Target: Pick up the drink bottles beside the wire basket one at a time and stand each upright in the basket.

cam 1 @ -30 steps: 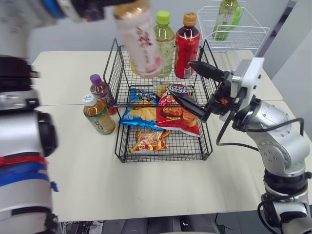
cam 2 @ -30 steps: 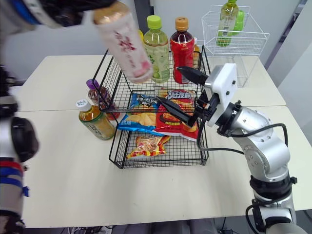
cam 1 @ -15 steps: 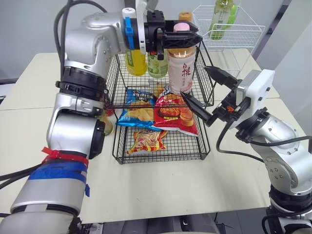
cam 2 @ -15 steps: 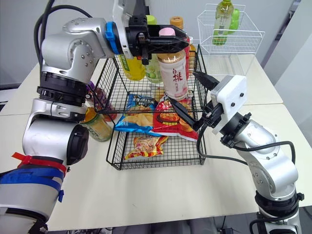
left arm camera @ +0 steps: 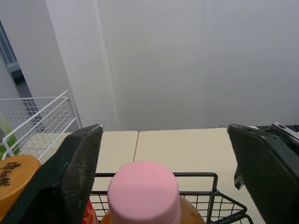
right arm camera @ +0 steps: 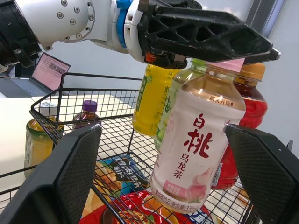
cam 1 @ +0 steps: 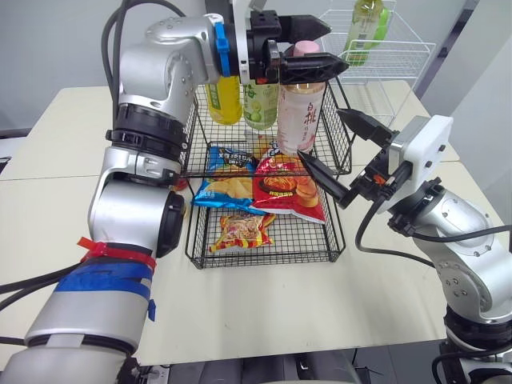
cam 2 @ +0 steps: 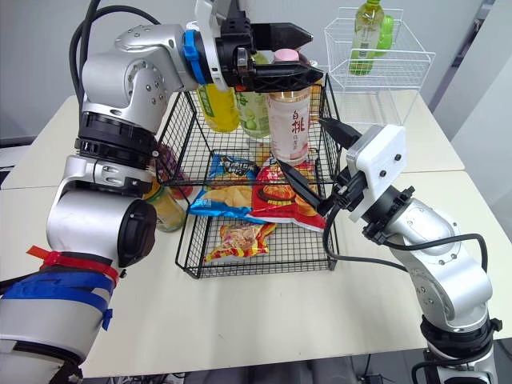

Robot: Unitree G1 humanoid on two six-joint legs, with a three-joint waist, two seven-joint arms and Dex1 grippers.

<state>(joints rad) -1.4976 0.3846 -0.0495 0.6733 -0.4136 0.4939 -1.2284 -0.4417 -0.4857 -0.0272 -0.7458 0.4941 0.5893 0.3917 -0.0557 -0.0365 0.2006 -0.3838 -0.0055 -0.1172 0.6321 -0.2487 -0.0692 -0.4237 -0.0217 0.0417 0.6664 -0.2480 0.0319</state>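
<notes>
Fingers [left arm camera: 70, 172] of the left gripper [cam 1: 336, 46] stand apart on either side of the pink cap of the peach tea bottle [cam 1: 301, 112], probably releasing it upright in the front row of the basket [cam 1: 264, 263], upper centre. The right gripper [cam 1: 320, 134] waits just beside it, fingers spread and idle.

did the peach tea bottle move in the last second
Yes. The peach tea bottle went from back left of the wire basket, tilted, to front right, upright.
</notes>
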